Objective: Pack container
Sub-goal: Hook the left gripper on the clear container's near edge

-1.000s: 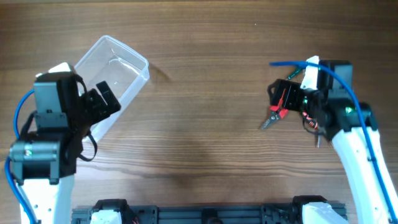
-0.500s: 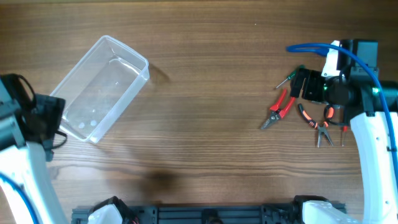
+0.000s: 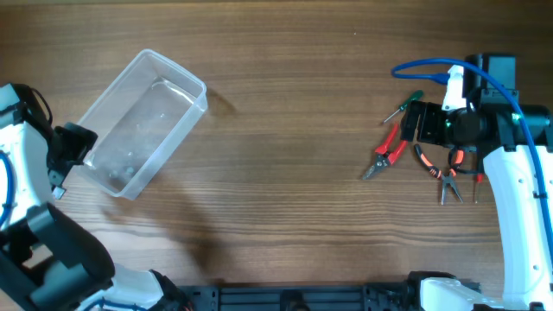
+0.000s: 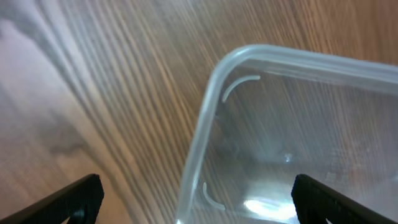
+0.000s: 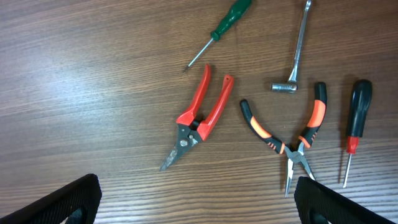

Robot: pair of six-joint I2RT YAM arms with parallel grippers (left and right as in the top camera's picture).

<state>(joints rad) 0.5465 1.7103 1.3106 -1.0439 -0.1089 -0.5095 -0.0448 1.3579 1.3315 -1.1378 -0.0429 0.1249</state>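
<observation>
Clear plastic rectangular tub, the container point(image 3: 143, 121), sits angled near the far left corner of the bench, mouth up. It looks empty. There are faint specks on its floor and I can't tell whether they're marks or glare. Nothing is packed yet, so I judge this is the first pick.

My left gripper point(image 3: 71, 145) is just beside the tub's near short end, jaws spread wide, holding nothing. My right gripper point(image 3: 422, 123) hangs over the tool cluster by the right edge, jaws also wide apart and empty.

Lying flat on the wood:
- red-handled snips point(image 5: 196, 118)
- green-handled screwdriver point(image 5: 224, 25)
- small metal wrench point(image 5: 297, 46)
- black-and-orange long-nose pliers point(image 5: 289, 140)
- black-and-red screwdriver point(image 5: 354, 124)

Next, my guess: the right drops onto the snips, pinches across the handles and carries them over to the tub. The tub is light and may slide, so the left could steady it.
</observation>
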